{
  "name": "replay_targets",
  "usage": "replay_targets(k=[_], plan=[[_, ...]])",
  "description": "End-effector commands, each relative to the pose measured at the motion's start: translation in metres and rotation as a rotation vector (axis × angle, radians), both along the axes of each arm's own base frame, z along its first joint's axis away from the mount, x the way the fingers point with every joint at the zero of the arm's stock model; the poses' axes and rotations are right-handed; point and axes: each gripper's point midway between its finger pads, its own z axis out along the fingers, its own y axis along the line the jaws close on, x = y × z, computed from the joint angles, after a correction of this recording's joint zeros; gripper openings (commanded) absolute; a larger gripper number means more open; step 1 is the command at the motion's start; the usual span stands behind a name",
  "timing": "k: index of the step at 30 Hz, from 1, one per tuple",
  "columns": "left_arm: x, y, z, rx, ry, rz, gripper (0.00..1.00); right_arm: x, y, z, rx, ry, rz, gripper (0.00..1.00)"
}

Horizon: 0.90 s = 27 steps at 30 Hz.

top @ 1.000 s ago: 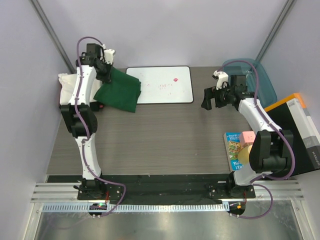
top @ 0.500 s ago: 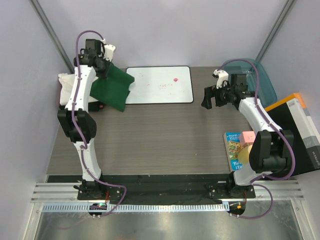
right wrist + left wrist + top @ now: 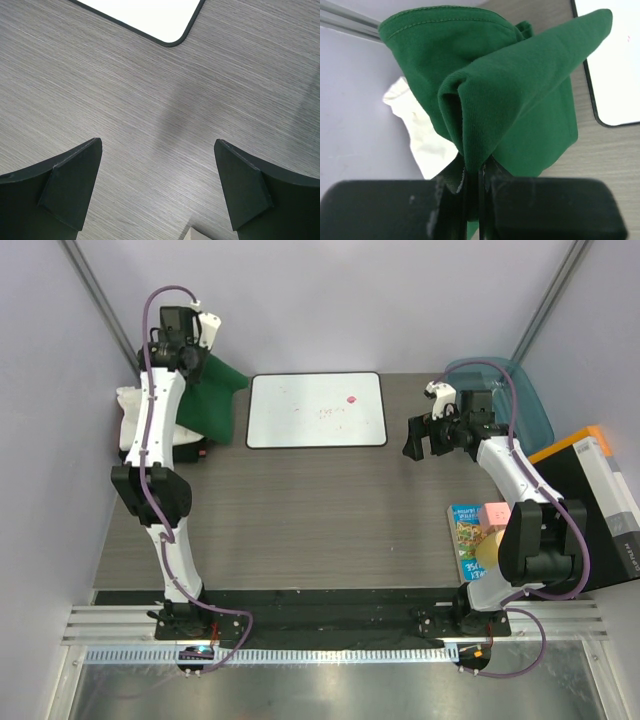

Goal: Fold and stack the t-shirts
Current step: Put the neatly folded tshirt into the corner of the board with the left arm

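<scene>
My left gripper is shut on the folded dark green t-shirt, which hangs from it at the table's far left, over a white folded shirt. In the left wrist view the green cloth is pinched between my closed fingers, with the white shirt below it. A dark edge shows under the white shirt; I cannot tell if it is the black shirt. My right gripper is open and empty above bare table at the right.
A white board with a black rim lies at the back middle; its corner shows in the right wrist view. A teal plastic tub stands at the back right. A colourful book and an orange-black box lie at the right.
My left gripper has lifted and carried the green t-shirt leftward and back, off the white board's edge and over the white shirt. The right arm has not moved.
</scene>
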Motion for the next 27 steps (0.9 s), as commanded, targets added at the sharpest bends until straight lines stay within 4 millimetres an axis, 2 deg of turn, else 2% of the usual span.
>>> replay_targets(k=[1,8,19,22,27], plan=[[0.013,0.013,0.065,0.053,-0.201,0.026,0.0,0.003,0.001,0.025,0.003,-0.088,0.008,1.0],[0.012,0.017,0.08,0.081,-0.237,0.035,0.0,0.004,0.0,0.027,0.001,-0.1,0.008,1.0],[0.002,0.035,0.099,0.166,-0.266,0.084,0.0,0.003,0.001,0.026,0.002,-0.1,0.013,1.0],[0.001,0.028,0.102,0.143,-0.271,0.062,0.0,0.003,0.001,0.026,0.003,-0.099,0.012,1.0],[-0.001,0.001,0.106,0.104,-0.282,-0.006,0.0,0.004,0.002,0.028,0.004,-0.106,0.015,1.0]])
